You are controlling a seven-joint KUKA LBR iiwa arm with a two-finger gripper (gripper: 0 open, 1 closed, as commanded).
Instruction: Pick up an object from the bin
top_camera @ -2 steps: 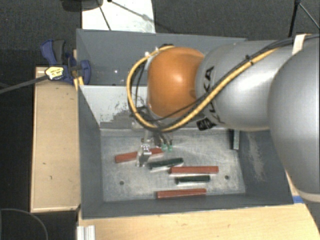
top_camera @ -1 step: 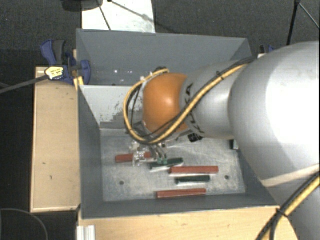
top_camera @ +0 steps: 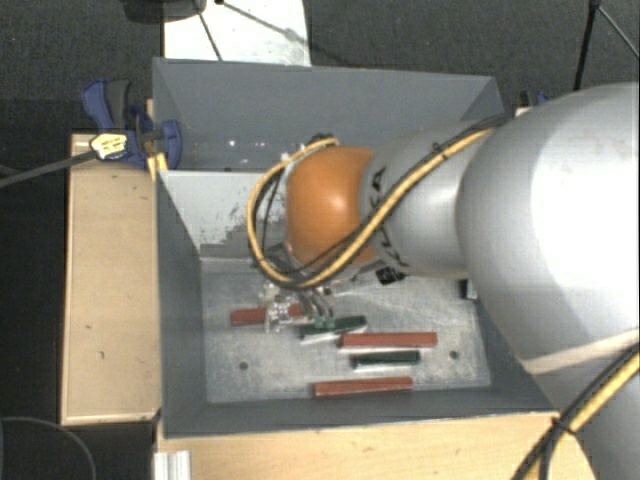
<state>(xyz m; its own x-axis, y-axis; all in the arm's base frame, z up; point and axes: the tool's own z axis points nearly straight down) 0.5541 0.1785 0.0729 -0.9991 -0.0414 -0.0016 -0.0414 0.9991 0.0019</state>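
The tool [top_camera: 296,310] sits low over the floor of the grey bin [top_camera: 182,308], beneath the arm's orange cover [top_camera: 322,208]. I cannot tell if it is apart or together. A short red-brown bar [top_camera: 247,317] lies just beside it toward the view's left. A dark green stick [top_camera: 340,325] lies just to its right. Beyond lie a long red-brown bar [top_camera: 390,340], a dark green bar [top_camera: 385,358] and another red-brown bar [top_camera: 362,387].

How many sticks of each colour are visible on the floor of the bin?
Red-brown sticks: 3
Dark green sticks: 2
Total: 5
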